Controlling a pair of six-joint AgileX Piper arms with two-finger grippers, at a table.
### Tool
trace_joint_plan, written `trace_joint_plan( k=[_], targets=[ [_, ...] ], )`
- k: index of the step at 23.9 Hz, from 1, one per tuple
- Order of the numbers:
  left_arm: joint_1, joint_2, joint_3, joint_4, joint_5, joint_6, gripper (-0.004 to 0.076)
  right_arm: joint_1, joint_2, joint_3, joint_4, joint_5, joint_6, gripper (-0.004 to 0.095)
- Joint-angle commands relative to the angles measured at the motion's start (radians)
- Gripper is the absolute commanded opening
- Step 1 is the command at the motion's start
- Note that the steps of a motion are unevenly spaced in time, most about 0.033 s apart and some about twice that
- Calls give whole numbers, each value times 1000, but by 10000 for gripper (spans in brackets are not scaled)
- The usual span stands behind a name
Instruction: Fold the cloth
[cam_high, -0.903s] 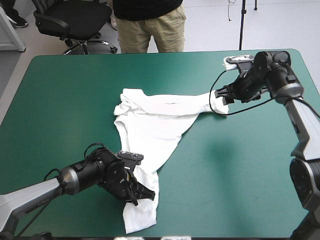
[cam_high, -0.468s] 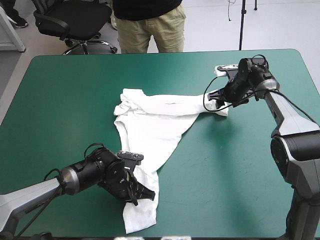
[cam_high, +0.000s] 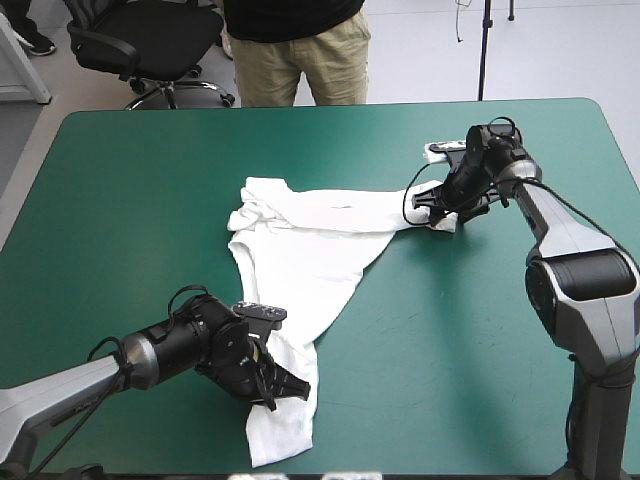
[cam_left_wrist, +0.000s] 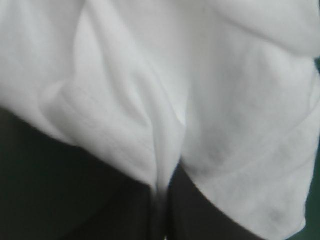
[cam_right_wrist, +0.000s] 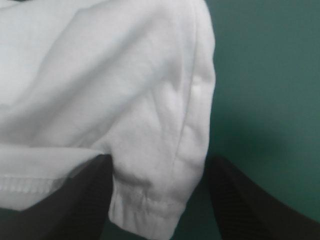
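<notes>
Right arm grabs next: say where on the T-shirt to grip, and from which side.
The T-shirt's outstretched sleeve, at its stitched hem. Come from the table's right: the hem end points that way, lying between the right gripper's open jaws.

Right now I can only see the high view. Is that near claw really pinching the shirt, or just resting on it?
Observer: Pinching. The left wrist view shows the left gripper shut, with a fold of the T-shirt caught between its fingers.
Operator: And the far claw?
Observer: The right wrist view shows the right gripper open. The shirt's stitched hem lies between its fingers, unclamped.
</notes>
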Motion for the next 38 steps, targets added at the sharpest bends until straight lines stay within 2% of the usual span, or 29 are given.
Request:
trace_joint_plan(
  k=[1,2,4,8,11,15,17,20,25,31,38],
  targets=[
    [-6,17,7,17,-28,0,-17,-4,-16,-21,16,1,-1,537],
    [-6,17,7,15,-28,0,-17,-4,-9,-21,21,9,-1,526],
    [-6,17,7,15,-28,0,-17,-4,5,-19,22,27,1,419],
    [-4,17,7,15,-32,10,-17,-2,12,-19,32,51,-41,-8],
    [-2,17,-2,52,-30,10,-17,-6,3,-21,28,87,-39,-18],
    [7,5,-119,287,88,-59,-17,-6,-100,-37,-38,93,-26,-18],
    [85,3,-237,358,145,-26,-17,-6,-184,-61,-59,113,-24,-17],
    [233,3,-418,361,160,92,-17,-6,-290,-91,-80,116,-24,-17],
    [449,3,-809,361,251,250,-17,-6,-480,-189,-83,105,-24,-17],
    [550,8,-1123,361,254,321,-17,-6,-593,-347,-53,50,-30,-17],
    [567,9,-1415,384,212,328,-17,-6,-647,-562,-50,49,-62,-17]
  ],
)
